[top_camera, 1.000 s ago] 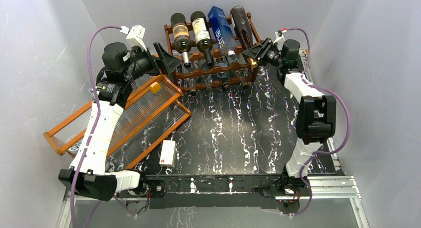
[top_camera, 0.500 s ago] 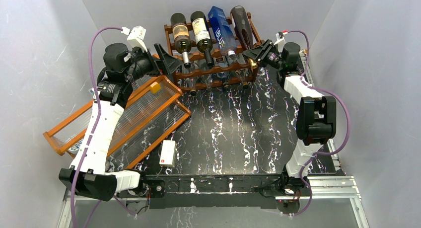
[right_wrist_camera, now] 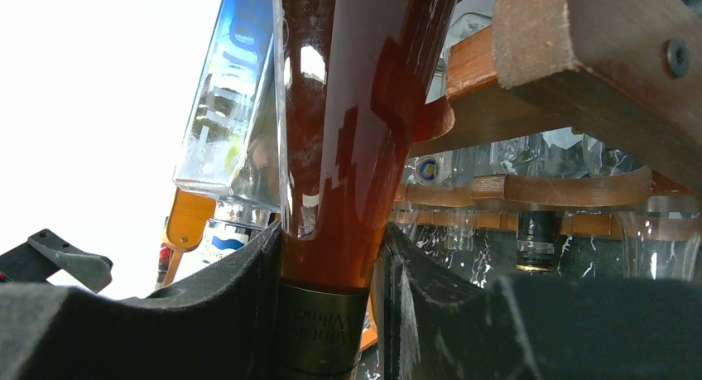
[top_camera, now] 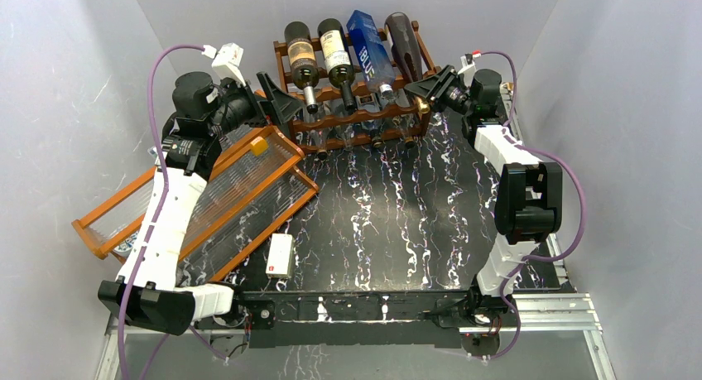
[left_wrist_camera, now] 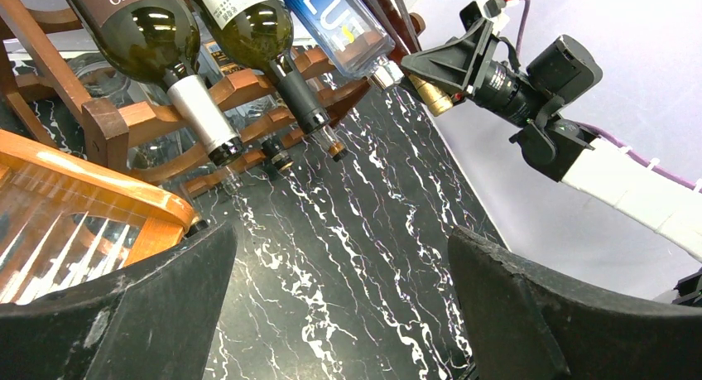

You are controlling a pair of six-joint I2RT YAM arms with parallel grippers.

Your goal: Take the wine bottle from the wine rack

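Observation:
The dark reddish-brown wine rack stands at the back of the table with bottles lying on its top tier. The rightmost one, an amber-red wine bottle, rests on the rack with its gold-capped neck pointing toward the right arm. My right gripper is shut on that neck. In the right wrist view the fingers press both sides of the wine bottle beside a rack post. My left gripper hangs open at the rack's left end, with only tabletop between its fingers.
Two dark bottles and a blue bottle lie beside the held one. An orange-framed tray with clear ribbed panels leans under the left arm. A small white box lies near the front. Grey walls close in on three sides.
The right wrist has shifted very slightly to the right. The bottle still rests on the rack, and the left arm has not moved.

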